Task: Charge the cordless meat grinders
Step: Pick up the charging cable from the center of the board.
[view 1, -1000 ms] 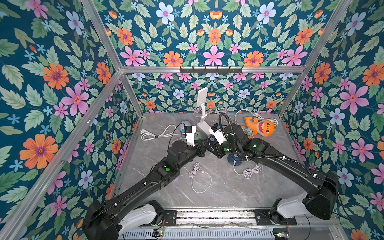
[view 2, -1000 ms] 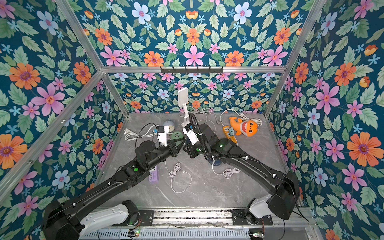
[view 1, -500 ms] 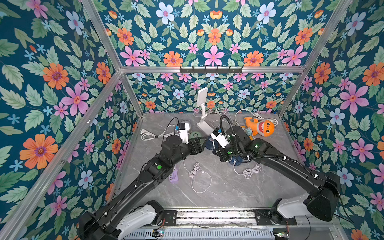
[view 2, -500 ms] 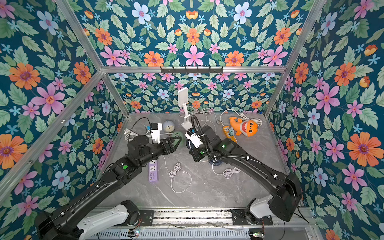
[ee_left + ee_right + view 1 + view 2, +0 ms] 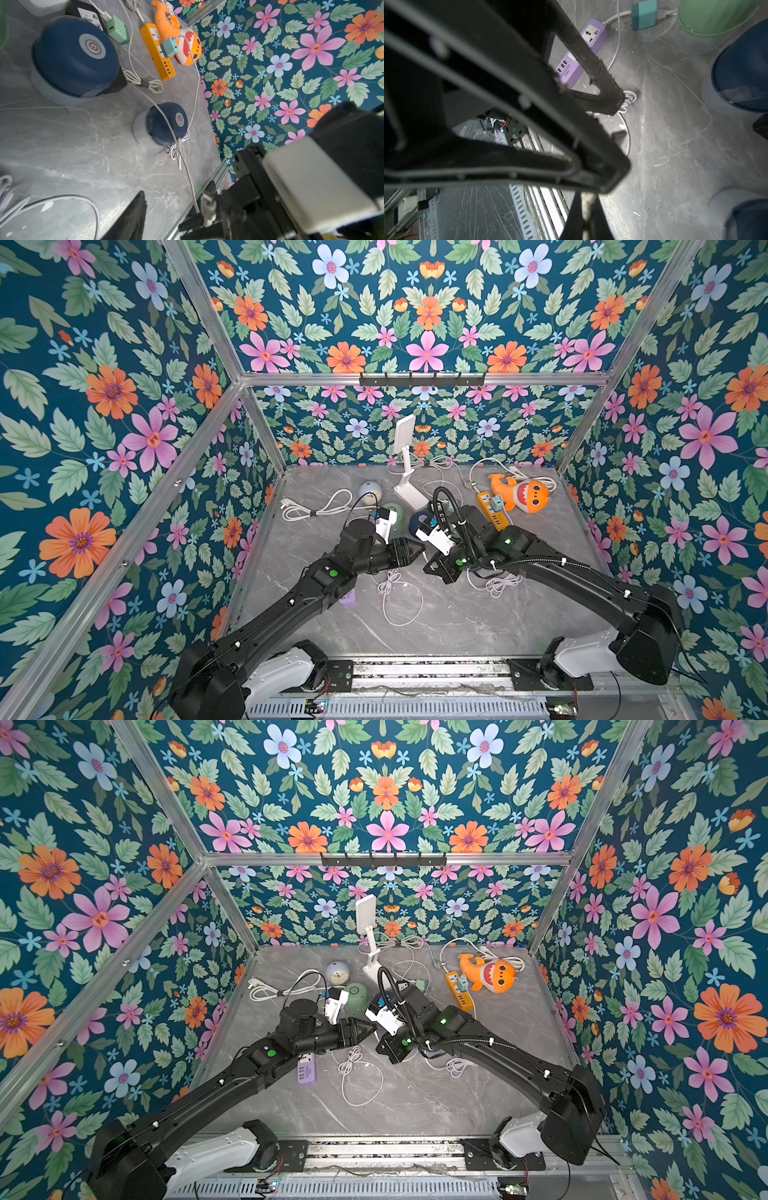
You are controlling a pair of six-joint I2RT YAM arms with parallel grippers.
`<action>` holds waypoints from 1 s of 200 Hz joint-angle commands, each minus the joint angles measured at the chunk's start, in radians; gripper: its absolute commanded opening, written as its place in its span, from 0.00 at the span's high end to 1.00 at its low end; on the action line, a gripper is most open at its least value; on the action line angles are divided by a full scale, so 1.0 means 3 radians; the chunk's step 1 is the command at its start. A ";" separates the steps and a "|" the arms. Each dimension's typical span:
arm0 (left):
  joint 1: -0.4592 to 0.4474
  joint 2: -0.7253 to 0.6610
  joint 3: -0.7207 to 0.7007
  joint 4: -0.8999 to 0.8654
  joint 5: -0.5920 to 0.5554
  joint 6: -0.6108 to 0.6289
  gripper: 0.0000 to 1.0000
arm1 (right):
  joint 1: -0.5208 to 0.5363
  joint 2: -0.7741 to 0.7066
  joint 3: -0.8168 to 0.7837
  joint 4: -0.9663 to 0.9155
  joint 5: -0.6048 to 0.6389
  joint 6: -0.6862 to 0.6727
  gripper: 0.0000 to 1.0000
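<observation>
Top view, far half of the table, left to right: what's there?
In a top view: white coiled cord → alarm clock → pale green grinder → navy grinder → orange power strip → shark plush. White stand is left out because it overlaps the grinders.

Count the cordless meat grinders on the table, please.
3. The pale green grinder stands beside the clock; one navy grinder stands next to it; the second navy grinder sits under the right arm, mostly hidden from above.
</observation>
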State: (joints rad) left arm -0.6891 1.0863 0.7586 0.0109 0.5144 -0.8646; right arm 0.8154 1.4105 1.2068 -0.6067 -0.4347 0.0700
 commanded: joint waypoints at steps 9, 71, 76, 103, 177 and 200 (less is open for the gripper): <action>0.0001 0.0052 0.0050 0.0092 0.0164 -0.0012 0.51 | 0.0052 0.0067 0.0048 -0.0055 0.0018 -0.0031 1.00; 0.0001 0.0081 0.0059 -0.0114 0.0144 0.0064 0.71 | 0.0099 0.0191 0.0131 -0.0145 0.0226 -0.0105 1.00; 0.0001 0.0079 0.0059 -0.0127 0.0144 0.0072 0.73 | 0.0101 0.0197 0.0136 -0.0155 0.0242 -0.0106 1.00; 0.0002 0.0076 0.0044 -0.0149 0.0138 0.0109 0.69 | 0.0105 0.0219 0.0144 -0.0164 0.0236 -0.0123 1.00; 0.0047 -0.0190 -0.0734 0.2265 0.0379 -0.0158 0.22 | -0.0097 0.0041 0.0144 0.0060 -0.0619 0.0070 1.00; 0.0068 0.0002 -0.0742 0.3157 0.0490 -0.0280 0.19 | -0.0349 -0.0106 0.0149 0.0247 -0.0967 0.0272 1.00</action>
State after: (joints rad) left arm -0.6743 1.0443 0.5312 0.5041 0.6056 -0.8948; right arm 0.7647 1.4158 1.2453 -0.6090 -0.5735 0.0849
